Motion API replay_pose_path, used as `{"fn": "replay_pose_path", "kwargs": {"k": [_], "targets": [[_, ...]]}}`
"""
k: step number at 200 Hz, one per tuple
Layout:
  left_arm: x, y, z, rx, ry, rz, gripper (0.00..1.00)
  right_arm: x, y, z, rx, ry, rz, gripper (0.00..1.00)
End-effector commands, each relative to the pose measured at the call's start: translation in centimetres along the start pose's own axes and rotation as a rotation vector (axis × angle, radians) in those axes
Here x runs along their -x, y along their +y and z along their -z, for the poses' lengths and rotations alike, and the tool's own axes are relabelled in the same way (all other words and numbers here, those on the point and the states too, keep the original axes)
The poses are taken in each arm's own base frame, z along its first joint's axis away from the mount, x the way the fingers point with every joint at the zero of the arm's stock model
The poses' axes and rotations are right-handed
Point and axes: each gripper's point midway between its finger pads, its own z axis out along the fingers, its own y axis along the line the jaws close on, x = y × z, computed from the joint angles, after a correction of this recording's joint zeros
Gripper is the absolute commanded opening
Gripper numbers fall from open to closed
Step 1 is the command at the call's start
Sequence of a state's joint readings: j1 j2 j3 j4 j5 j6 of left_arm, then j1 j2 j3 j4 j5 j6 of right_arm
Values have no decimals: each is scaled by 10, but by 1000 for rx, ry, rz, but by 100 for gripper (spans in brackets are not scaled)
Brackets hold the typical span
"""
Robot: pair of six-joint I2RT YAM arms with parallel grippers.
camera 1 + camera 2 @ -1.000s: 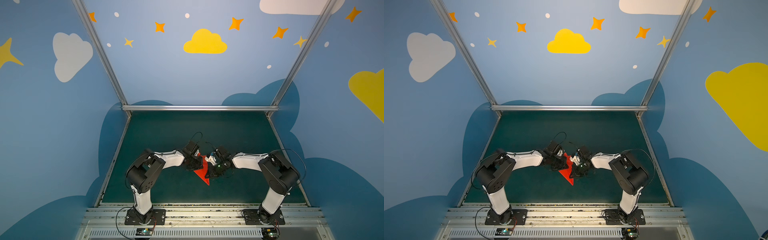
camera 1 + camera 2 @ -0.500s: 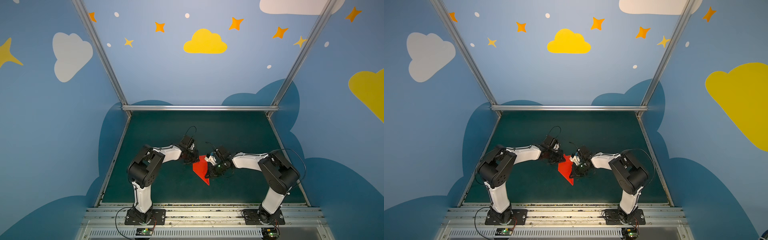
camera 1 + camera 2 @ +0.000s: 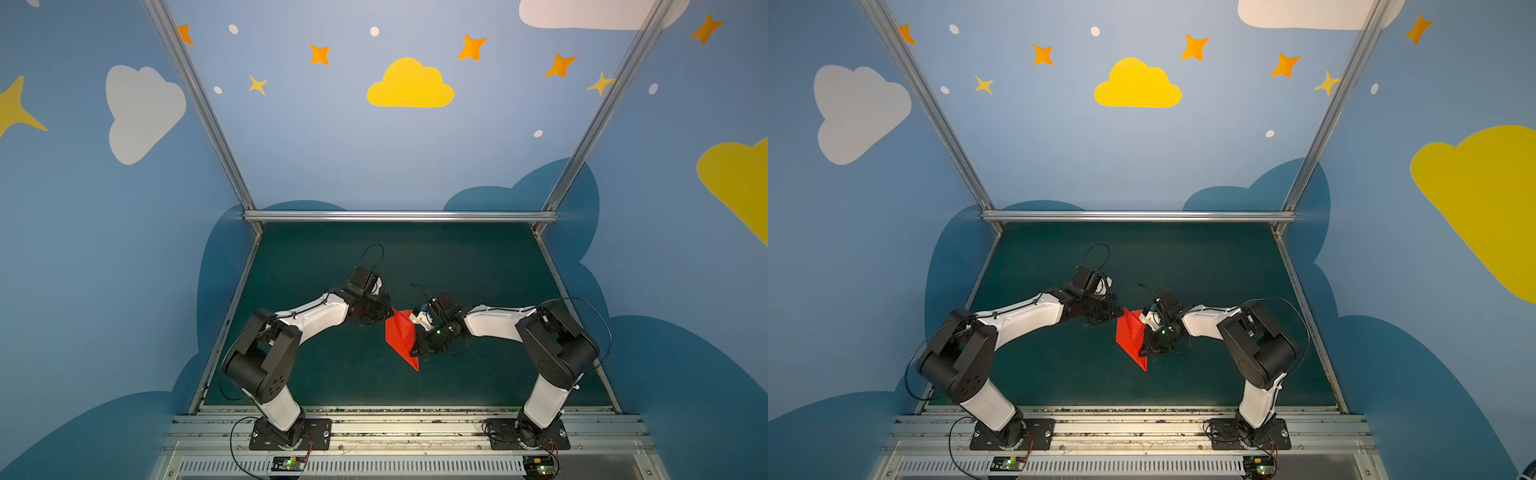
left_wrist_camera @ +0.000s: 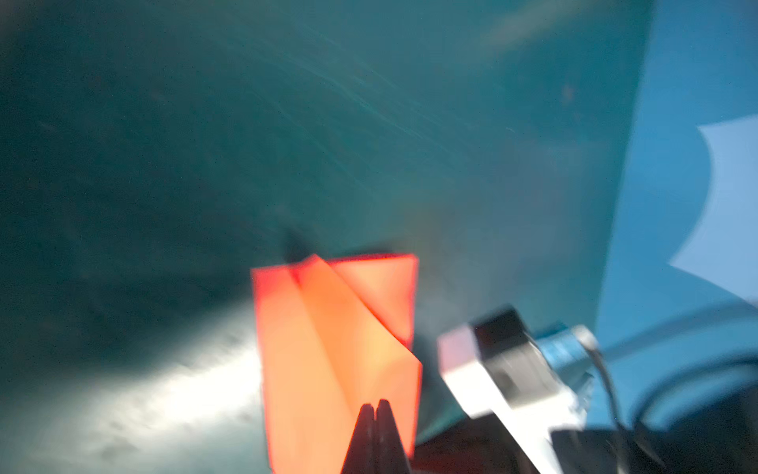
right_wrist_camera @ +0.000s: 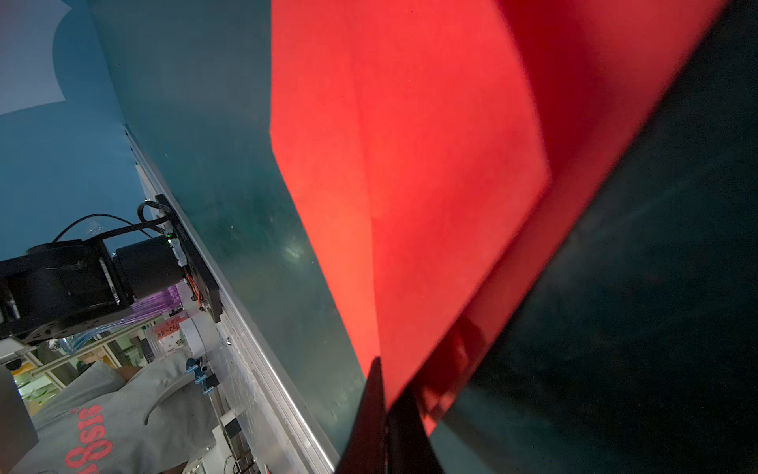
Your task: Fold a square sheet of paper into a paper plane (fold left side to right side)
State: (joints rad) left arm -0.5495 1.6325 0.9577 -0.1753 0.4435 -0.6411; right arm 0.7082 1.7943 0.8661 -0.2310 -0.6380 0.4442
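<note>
The square sheet of paper is bright red and folded into a pointed dart, the paper plane [image 3: 400, 334] [image 3: 1130, 336]. It sits mid-mat with its nose toward the front rail, one wing raised. My right gripper [image 3: 415, 351] [image 3: 1144, 351] is shut on the plane's right edge; in the right wrist view the red paper [image 5: 410, 164] runs in between the black fingers [image 5: 385, 394]. My left gripper [image 3: 385, 311] [image 3: 1115, 314] is shut and empty, just off the plane's far left corner. In the left wrist view its tips [image 4: 375, 404] overlap the blurred paper [image 4: 328, 349].
The dark green mat [image 3: 457, 257] is walled by blue panels, with an aluminium rail [image 3: 395, 415] along the front. The right wrist's white camera mount [image 4: 484, 381] is close beside the paper. A person in a grey shirt [image 5: 102, 418] stands beyond the front rail.
My left gripper has drawn back off the paper toward the far left, uncovering the plane's left wing. The right gripper has kept its hold in place.
</note>
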Motion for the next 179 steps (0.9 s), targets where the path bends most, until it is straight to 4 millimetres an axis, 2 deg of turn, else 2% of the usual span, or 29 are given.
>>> {"fn": "replay_pose_path", "kwargs": {"k": [1, 30, 68, 98, 126, 154, 179], "targets": [[-21, -4, -11, -18, 48, 1, 3, -43, -38, -24, -118, 147, -89, 0], [-30, -7, -30, -18, 82, -3, 3, -42, -38, -24, -118, 149, -88, 0], [-35, -1, -53, 11, 126, -8, 3, -44, -38, -24, -118, 152, -89, 0], [-38, 15, -64, 56, 138, 1, 3, -41, -33, -23, -105, 154, -82, 0], [-41, 28, -68, 93, 135, 24, 3, -36, -19, -15, -75, 155, -53, 0], [-44, 35, -66, 124, 129, 41, 3, -26, 8, 10, -45, 91, -9, 20], [-46, 38, -64, 139, 127, 51, 3, -23, 17, 26, -59, 38, 1, 26]]}}
